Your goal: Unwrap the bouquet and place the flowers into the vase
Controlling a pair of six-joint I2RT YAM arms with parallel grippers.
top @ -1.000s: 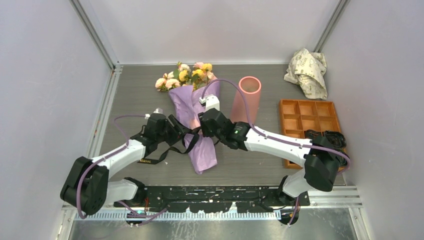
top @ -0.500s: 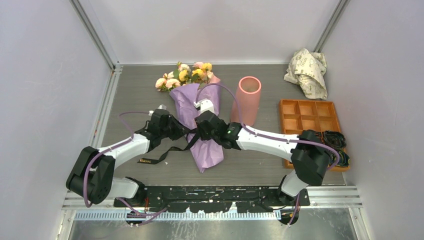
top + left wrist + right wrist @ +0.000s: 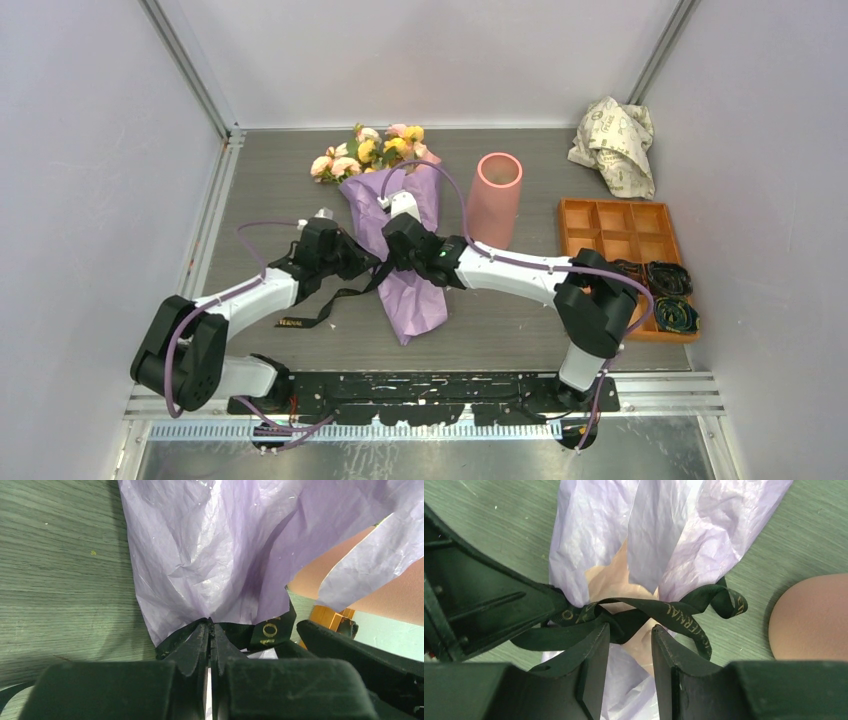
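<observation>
The grey counter is crowded in the middle, where both arms reach in and meet over one spot. The bouquet lies flat there, its lilac cone pointing toward the arms. The vase stands upright just beside it on the right, empty as far as I can see. An orange tray sits further right and a crumpled printed paper lies in the far corner. Both are well clear of the work.

The flowers spill out of the far end of the cone, every one wrapped in. The black ribbon is knotted round the waist of the paper, with a loose tail trailing on the counter toward the left arm.

The left fingers are pressed tight together right at the ribbon, and look to be pinching it where it crosses the paper. The right fingers are partly spread, one on each side of the knot, gripping nothing that I can make out.

What worries me is the pull. If the knot does not give, the whole bundle will likely slide instead, and the vase is close enough to be knocked over. The paper is thin and could tear if it is caught along with the ribbon. A ribbon nipped only at the tips may slip free. The two wrists are also so close together that one could bump the other.
</observation>
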